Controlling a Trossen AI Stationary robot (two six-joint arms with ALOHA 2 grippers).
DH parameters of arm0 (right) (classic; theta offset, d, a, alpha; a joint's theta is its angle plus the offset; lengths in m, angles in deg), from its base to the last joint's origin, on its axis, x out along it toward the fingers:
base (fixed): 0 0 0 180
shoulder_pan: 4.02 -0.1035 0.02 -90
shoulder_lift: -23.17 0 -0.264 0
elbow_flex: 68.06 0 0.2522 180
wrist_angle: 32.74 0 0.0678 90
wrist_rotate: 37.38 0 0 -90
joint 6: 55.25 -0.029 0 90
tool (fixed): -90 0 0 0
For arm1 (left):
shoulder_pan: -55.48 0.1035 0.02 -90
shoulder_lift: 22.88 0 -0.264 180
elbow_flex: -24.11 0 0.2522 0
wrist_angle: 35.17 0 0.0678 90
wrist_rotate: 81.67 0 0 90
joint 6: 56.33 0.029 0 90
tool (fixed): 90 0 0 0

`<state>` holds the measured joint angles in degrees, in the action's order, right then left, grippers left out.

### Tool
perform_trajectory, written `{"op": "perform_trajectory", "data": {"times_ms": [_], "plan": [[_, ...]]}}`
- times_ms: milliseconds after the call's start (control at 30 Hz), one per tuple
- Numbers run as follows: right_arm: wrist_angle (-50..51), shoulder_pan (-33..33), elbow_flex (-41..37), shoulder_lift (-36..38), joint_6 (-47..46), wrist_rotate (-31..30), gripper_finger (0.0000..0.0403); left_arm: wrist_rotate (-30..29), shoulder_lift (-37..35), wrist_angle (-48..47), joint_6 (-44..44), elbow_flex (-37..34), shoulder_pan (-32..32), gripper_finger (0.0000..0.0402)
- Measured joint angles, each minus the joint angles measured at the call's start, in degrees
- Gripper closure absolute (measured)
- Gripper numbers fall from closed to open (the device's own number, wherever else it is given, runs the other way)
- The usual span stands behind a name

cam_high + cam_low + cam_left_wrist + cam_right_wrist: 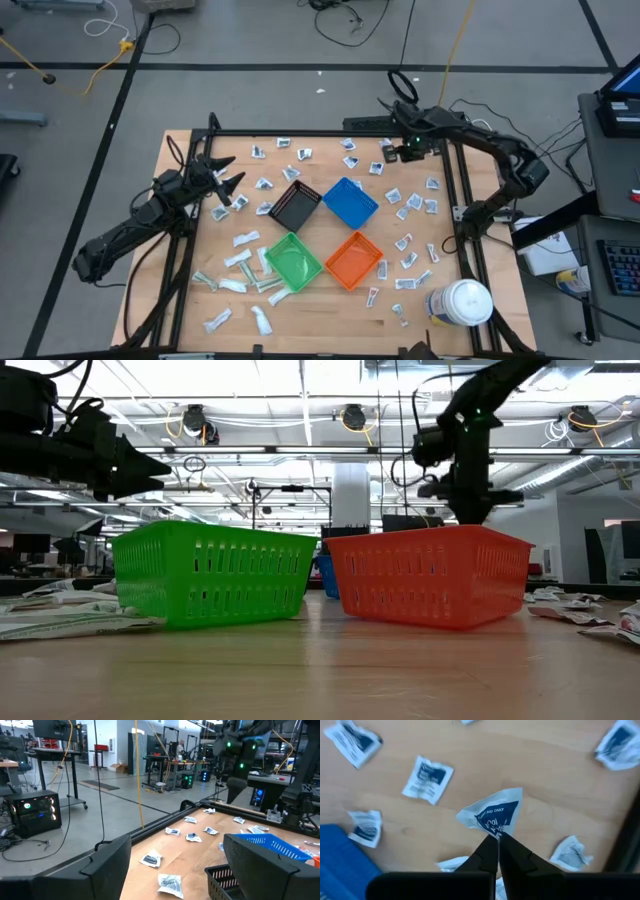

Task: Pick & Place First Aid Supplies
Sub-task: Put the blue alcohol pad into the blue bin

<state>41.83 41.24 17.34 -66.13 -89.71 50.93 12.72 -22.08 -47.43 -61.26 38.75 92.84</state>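
Many small white first aid packets (405, 200) lie scattered flat on the wooden table (180, 160) around four coloured bins. My right gripper (497, 839) is over the far right part of the table (392, 152), pointing down. It is shut on one white packet with blue print (492, 812). My left gripper (177, 865) stays open and level at the table's left side (228, 185), with nothing between its fingers. My right gripper pinches the white packet by one corner of its edge (495, 831) between its two fingertips. The fingers come from above, pointing down. The packet hangs beyond the fingertips, lifted clear of the table.
Black (296, 207), blue (350, 202), green (292, 261) and orange (354, 260) bins sit together in the table's middle. A large white round jar (460, 303) stands at the near right corner. A black frame (465, 190) runs along the table's sides.
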Motion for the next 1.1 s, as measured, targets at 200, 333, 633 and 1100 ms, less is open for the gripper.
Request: {"op": "perform_trajectory", "data": {"times_ms": [200,333,633,1100], "plan": [[7.5,0.1,6.6,0.0,-2.8,-3.1,0.04,0.0,0.0,0.0,0.0,0.0,0.0,0.0078],[10.5,0.1,8.5,0.0,-5.3,-3.2,0.0401,0.0,0.0,0.0,0.0,0.0,0.0,0.0078],[7.5,-3.7,8.5,0.0,-5.3,-1.7,0.0402,0.0,0.0,0.0,0.0,0.0,0.0,0.0078],[-0.3,-20.1,8.5,-1.2,-0.4,1.9,0.0402,0.0,0.0,0.0,0.0,0.0,0.0,0.0078]]}}
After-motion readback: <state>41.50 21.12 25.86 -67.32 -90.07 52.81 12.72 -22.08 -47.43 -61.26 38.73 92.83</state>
